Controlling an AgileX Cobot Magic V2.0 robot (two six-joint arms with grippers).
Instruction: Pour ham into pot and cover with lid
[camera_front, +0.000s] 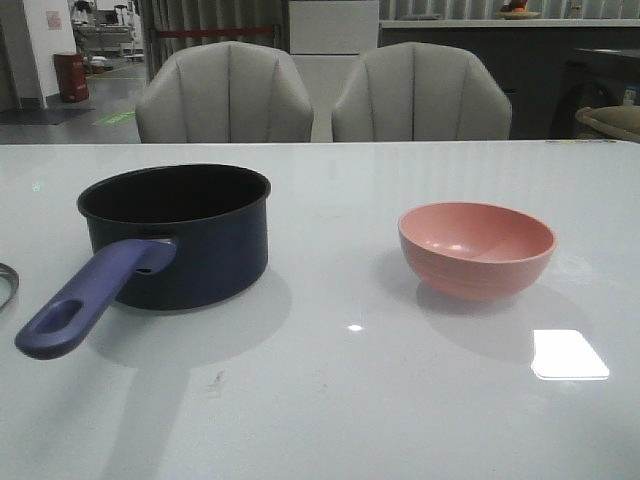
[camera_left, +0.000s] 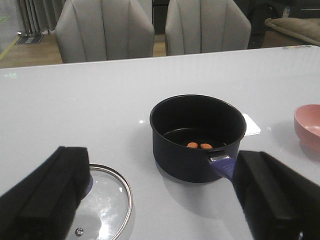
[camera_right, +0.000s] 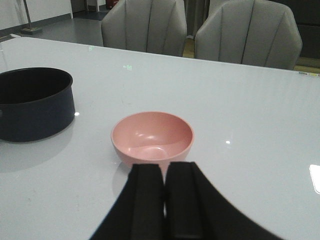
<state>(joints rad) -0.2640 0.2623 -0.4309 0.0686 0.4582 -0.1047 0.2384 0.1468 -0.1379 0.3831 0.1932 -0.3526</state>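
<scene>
Navy pot (camera_front: 180, 240): we see it upright on the left of the white desk (camera_front: 330, 400), its handle (camera_front: 90, 300) angled toward us, which suits a steadying hold from our side.
Ham (camera_left: 199, 145): two small orange bits lie on the pot's black floor, so we judge the pour is already done.
Bowl (camera_front: 477, 248): pink and upright on the right, well apart from the pot; it looks empty in the front and right wrist views.
Lid (camera_left: 106, 200): clear glass with a steel rim, flat on the desk near the pot on its left (only a sliver shows at the front view's left edge), lying where our left arm can reach it.
Left claw (camera_left: 165, 210): spread wide and gripping nothing, one finger over the lid's knob side, the other over the handle's end.
Right claw (camera_right: 165, 200): fingers pressed together with nothing between them, just short of the bowl.
Step left: we think lifting the lid and seating it on the pot.
Obstacles: nothing stands between lid and pot; two grey chairs (camera_front: 320, 95) sit beyond the desk.
</scene>
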